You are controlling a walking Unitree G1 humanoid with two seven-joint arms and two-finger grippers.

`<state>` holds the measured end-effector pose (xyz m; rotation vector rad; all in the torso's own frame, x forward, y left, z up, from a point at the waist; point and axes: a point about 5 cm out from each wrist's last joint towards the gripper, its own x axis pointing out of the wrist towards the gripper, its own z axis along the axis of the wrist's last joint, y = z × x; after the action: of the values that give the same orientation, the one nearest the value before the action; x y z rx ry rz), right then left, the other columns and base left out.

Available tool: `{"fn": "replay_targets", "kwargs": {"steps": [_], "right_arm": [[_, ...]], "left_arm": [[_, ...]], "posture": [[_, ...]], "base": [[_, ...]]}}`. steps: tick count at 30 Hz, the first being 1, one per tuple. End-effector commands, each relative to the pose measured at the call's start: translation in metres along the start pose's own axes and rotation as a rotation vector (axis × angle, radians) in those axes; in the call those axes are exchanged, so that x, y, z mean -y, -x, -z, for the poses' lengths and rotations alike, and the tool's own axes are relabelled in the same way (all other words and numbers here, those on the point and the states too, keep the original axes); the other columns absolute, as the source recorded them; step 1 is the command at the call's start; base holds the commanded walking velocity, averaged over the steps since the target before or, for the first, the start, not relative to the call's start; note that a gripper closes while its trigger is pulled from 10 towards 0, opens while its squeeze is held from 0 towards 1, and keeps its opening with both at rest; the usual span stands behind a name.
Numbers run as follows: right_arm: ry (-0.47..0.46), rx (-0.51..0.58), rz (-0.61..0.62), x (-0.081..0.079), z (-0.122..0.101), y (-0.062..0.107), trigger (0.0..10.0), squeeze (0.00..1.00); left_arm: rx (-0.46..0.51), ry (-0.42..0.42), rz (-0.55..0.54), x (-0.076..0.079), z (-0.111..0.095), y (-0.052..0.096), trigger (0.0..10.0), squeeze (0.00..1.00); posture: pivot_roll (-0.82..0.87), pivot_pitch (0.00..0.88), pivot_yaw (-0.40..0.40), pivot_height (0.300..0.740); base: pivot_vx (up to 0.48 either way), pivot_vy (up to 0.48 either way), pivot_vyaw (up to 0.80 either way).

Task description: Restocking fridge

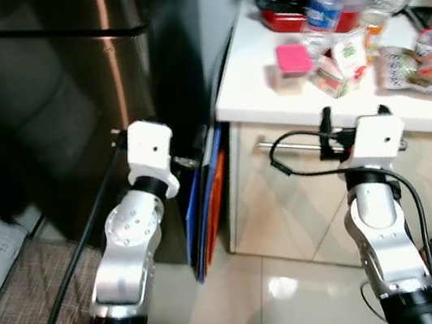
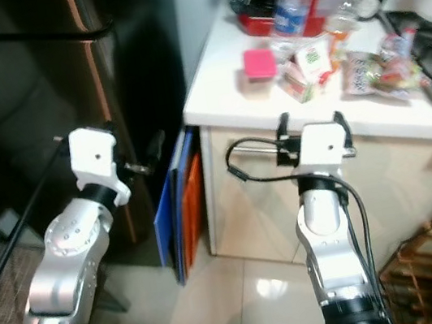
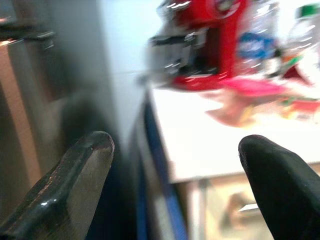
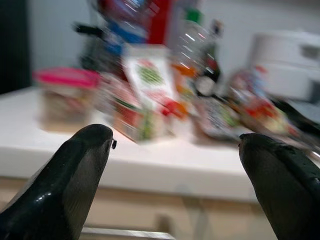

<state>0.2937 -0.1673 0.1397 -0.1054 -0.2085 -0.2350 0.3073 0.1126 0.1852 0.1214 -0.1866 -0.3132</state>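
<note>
- The groceries (image 1: 347, 55) lay bunched on the white counter (image 1: 259, 93), at one o'clock from the robot; the dark fridge (image 1: 64, 87) stood at eleven o'clock.
- The right gripper (image 4: 175, 165) hung just above the counter edge, fingers spread wide and empty.
- The left gripper (image 3: 175, 170) was likewise open, near the fridge.
- A good pick probably meant moving the right gripper forward and taking the carton (image 4: 147, 80) nearest the edge.

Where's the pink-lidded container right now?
In the left eye view the pink-lidded container sits on the white counter, ahead of the right gripper, near the counter's fridge-side end, just left of the small cartons.
</note>
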Motion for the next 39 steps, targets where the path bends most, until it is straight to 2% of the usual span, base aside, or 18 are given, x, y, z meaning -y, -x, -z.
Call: {"fn": "replay_targets", "kwargs": {"steps": [1, 6, 12, 15, 17, 24, 27, 29, 31, 39], "right_arm": [[-0.001, -0.012, -0.017, -0.003, -0.002, -0.005, 10.0, 0.0], [0.002, 0.012, -0.085, -0.014, -0.012, -0.016, 10.0, 0.0], [-0.037, 0.079, -0.148, -0.026, -0.032, -0.03, 10.0, 0.0], [-0.092, 0.24, -0.225, -0.042, -0.07, -0.036, 10.0, 0.0], [-0.113, 0.266, -0.241, -0.046, -0.078, -0.036, 10.0, 0.0], [-0.131, 0.265, -0.255, -0.048, -0.079, -0.037, 10.0, 0.0], [-0.138, 0.26, -0.249, -0.048, -0.078, -0.038, 10.0, 0.0], [-0.107, 0.23, -0.245, -0.047, -0.074, -0.039, 10.0, 0.0], [-0.122, 0.213, -0.234, -0.045, -0.072, -0.04, 10.0, 0.0], [-0.107, 0.203, -0.174, -0.035, -0.066, -0.041, 10.0, 0.0]], "left_arm": [[0.005, 0.003, 0.014, 0.004, 0.0, -0.004, 10.0, 0.0], [0.019, -0.008, -0.017, 0.003, -0.003, -0.008, 10.0, 0.0], [0.071, 0.021, -0.132, -0.007, -0.011, -0.007, 10.0, 0.0], [0.186, -0.064, -0.171, -0.014, -0.032, -0.006, 10.0, 0.0], [0.231, -0.108, -0.153, -0.012, -0.041, -0.008, 10.0, 0.0], [0.305, -0.2, -0.133, -0.008, -0.055, -0.012, 10.0, 0.0], [0.302, -0.224, -0.119, -0.008, -0.056, -0.013, 10.0, 0.0], [0.293, -0.281, -0.077, -0.003, -0.055, -0.017, 10.0, 0.0], [0.275, -0.275, -0.047, 0.001, -0.052, -0.019, 10.0, 0.0], [0.213, -0.233, -0.072, 0.002, -0.042, -0.022, 10.0, 0.0]], "posture": [[-0.03, 0.0, 0.009, 0.74], [-0.02, 0.0, -0.002, 0.74], [-0.01, 0.0, -0.008, 0.74], [0.0, 0.0, -0.015, 0.74], [0.0, 0.0, -0.017, 0.74], [0.0, 0.0, -0.019, 0.74], [0.0, 0.0, -0.021, 0.74], [0.0, 0.0, -0.023, 0.74], [0.0, 0.0, -0.024, 0.74], [-0.01, 0.0, -0.019, 0.74]], "base": [[0.0, 0.289, -0.79], [0.0, 0.0, -0.31], [0.0, 0.0, 0.0], [0.306, 0.37, 0.0], [0.317, 0.362, 0.0], [0.354, 0.324, 0.0], [0.364, 0.315, 0.0], [0.48, 0.0, 0.0], [0.48, 0.0, -0.77], [0.063, 0.0, -0.63]]}}
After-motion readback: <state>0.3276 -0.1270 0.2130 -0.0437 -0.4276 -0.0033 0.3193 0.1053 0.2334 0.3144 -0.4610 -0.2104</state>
